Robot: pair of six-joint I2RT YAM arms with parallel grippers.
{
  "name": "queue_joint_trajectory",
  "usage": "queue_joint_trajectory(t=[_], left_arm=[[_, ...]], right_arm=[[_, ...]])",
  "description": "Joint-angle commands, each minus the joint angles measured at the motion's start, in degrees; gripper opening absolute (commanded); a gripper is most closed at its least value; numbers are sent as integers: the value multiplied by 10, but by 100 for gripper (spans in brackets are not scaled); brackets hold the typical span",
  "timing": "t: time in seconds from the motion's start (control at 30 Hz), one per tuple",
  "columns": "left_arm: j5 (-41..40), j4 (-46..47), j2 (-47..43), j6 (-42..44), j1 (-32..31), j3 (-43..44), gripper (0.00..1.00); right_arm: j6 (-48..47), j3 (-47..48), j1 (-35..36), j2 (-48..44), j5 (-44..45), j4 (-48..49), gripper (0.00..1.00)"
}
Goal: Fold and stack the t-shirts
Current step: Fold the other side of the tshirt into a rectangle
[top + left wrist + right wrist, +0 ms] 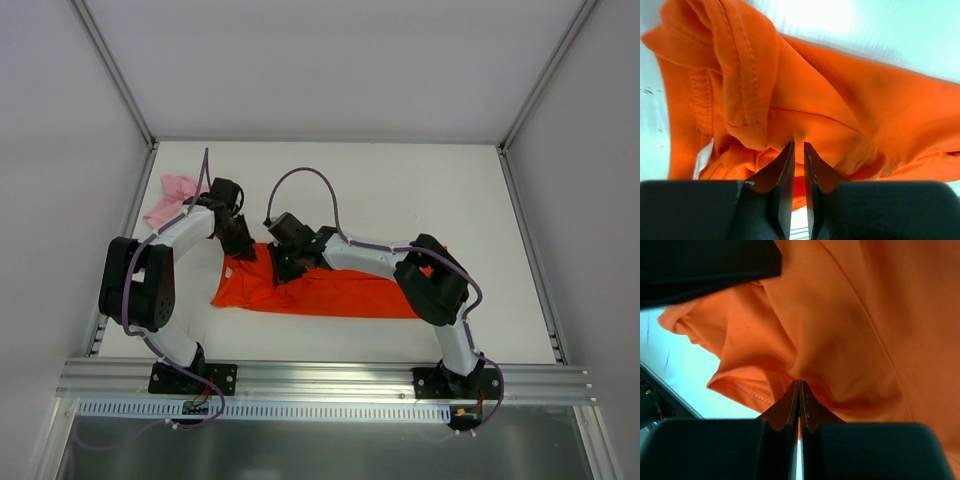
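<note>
The orange-red t-shirt (330,292) lies folded in a long band across the table's middle. My left gripper (240,247) sits at its left top corner; in the left wrist view the gripper (799,146) is closing on a fold of the orange cloth (850,110), near the hem and a white label (702,160). My right gripper (285,262) is just right of it, over the shirt's upper edge; in the right wrist view the gripper (799,385) is shut tight on orange cloth (855,325). The pale pink t-shirt (172,198) lies crumpled at the far left.
Grey walls with metal frame posts (115,80) enclose the white table (400,190). A metal rail (320,375) runs along the near edge by both arm bases. The left arm's black housing (705,267) shows at the right wrist view's top.
</note>
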Motion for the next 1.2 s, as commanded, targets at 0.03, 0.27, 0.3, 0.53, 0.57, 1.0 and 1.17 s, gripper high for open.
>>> queue_joint_trajectory(t=[0.03, 0.27, 0.3, 0.53, 0.57, 1.0, 1.17], left_arm=[[-6, 15, 5, 23, 25, 12, 12], [-7, 24, 36, 38, 47, 9, 8], [-7, 25, 47, 39, 49, 13, 8], [-9, 36, 87, 44, 56, 31, 4], [-9, 36, 88, 45, 57, 35, 3], [7, -20, 15, 59, 59, 83, 33], [4, -50, -30, 43, 63, 90, 41]], right_arm=[[26, -1, 1, 9, -9, 38, 1], [37, -63, 1, -13, 34, 35, 1], [37, -67, 1, -17, 48, 27, 1], [-18, -68, 1, -67, 71, 19, 1], [-28, -66, 1, -78, 78, 18, 1], [-204, 110, -55, -40, 138, -146, 36], [-233, 162, -59, 16, 139, -157, 36]])
